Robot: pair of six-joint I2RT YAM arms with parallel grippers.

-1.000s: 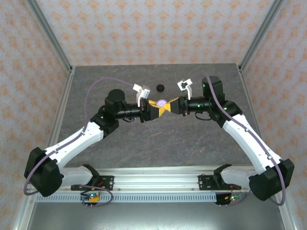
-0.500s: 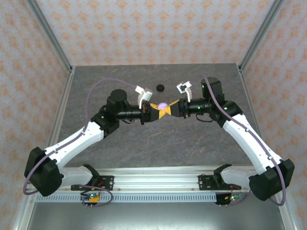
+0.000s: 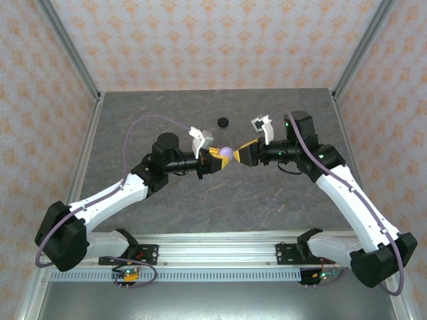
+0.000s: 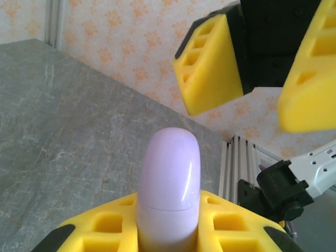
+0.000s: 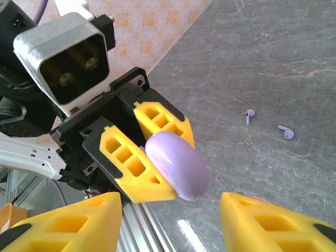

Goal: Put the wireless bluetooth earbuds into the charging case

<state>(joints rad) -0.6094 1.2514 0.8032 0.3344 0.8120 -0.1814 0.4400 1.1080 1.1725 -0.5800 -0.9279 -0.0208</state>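
The left gripper point(image 3: 215, 158), jaws clamped on the closed lilac charging case point(image 5: 176, 165), holds it up off the bench point(image 3: 267, 200), seemingly so the right gripper point(image 3: 243, 150), jaws apart just beside it, can open the lid, while two lilac earbuds point(image 5: 250, 115) lie loose below.

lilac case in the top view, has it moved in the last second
Yes. The lilac case, held by the left gripper, has shifted slightly toward the near edge of the table, away from the black case.
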